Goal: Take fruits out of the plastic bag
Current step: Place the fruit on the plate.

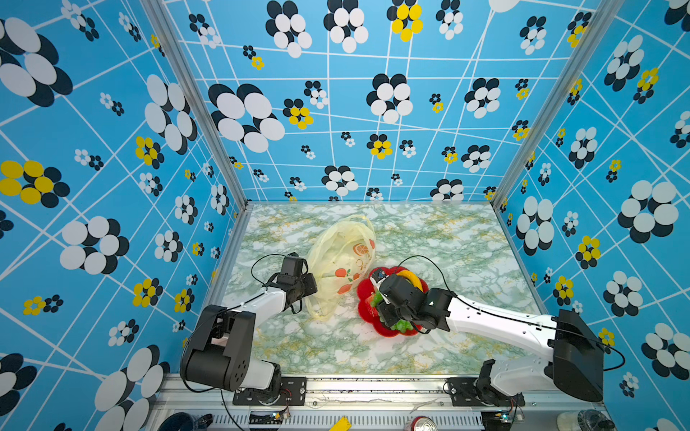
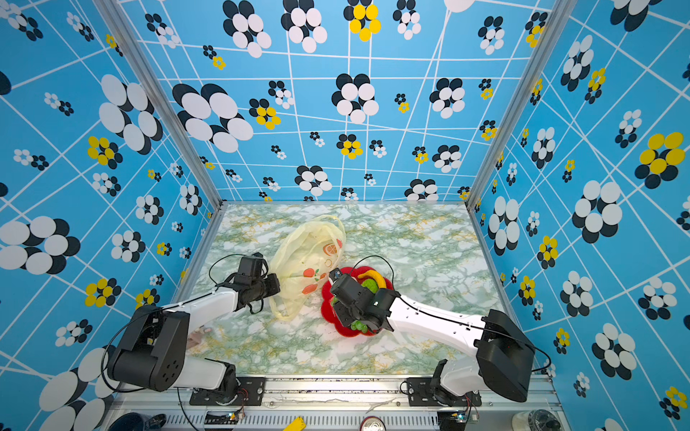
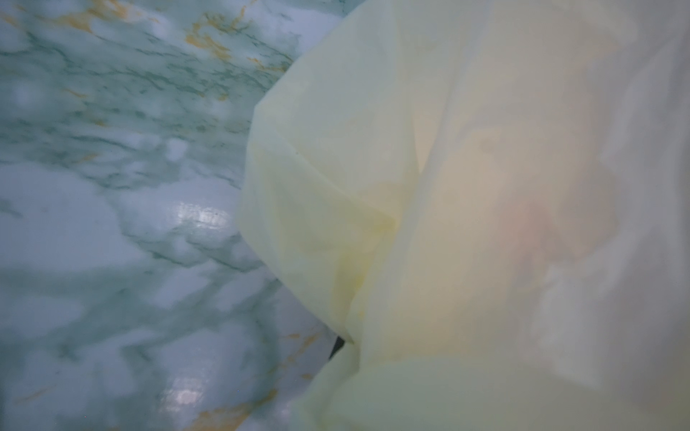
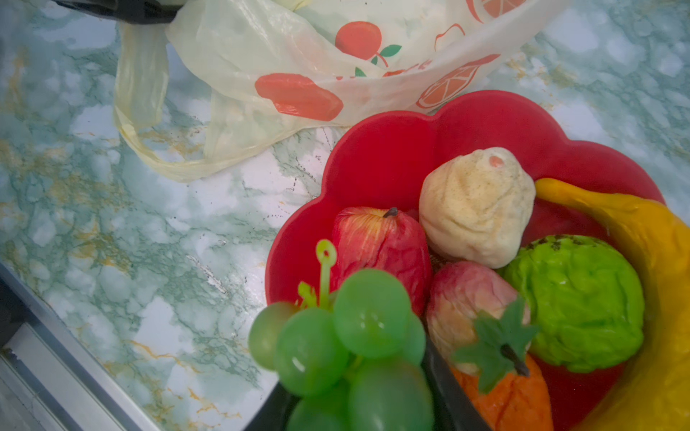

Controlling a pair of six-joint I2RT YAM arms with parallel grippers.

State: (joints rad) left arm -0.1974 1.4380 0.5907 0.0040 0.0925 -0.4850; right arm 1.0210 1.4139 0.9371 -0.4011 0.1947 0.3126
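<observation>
The red plate (image 4: pixel 388 156) holds the banana (image 4: pixel 657 239), bumpy green fruit (image 4: pixel 575 302), cream piece (image 4: pixel 474 209) and orange (image 4: pixel 511 403). The right claw (image 4: pixel 354 373) has its jaws on both sides of the green grapes (image 4: pixel 369 313); whether they squeeze cannot be told. The plastic bag (image 1: pixel 336 257) lies on the worktop (image 1: pixel 429 239) beside the plate, with the left claw (image 1: pixel 311 286) pinched on its edge. In both top views the right arm (image 1: pixel 496 321) hides most fruits; the right wrist view shows them.
</observation>
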